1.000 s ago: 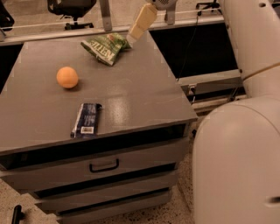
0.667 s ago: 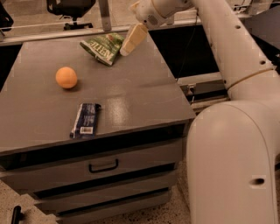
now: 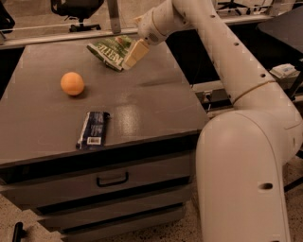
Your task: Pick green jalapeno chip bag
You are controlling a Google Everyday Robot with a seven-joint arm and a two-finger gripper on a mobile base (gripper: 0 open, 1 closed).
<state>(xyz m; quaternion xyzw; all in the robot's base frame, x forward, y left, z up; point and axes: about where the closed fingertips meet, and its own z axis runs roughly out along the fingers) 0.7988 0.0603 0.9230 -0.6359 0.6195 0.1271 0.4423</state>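
The arm (image 3: pixel 215 35) stretches over the cabinet (image 3: pixel 142 108), gripper (image 3: pixel 135 53) angled down onto the green jalapeno chip bag (image 3: pixel 109 49); grip unclear.

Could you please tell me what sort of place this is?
Probably an office or lab: an office chair stands behind a grey drawer cabinet. The gripper is at the chip bag near the cabinet's far edge.

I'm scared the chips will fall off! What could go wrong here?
The gripper is at one end of the green jalapeno chip bag, which lies near the far edge of the table. A nudge might shove the bag off the back. If caught only by that end, the crumpled bag could also slip out.
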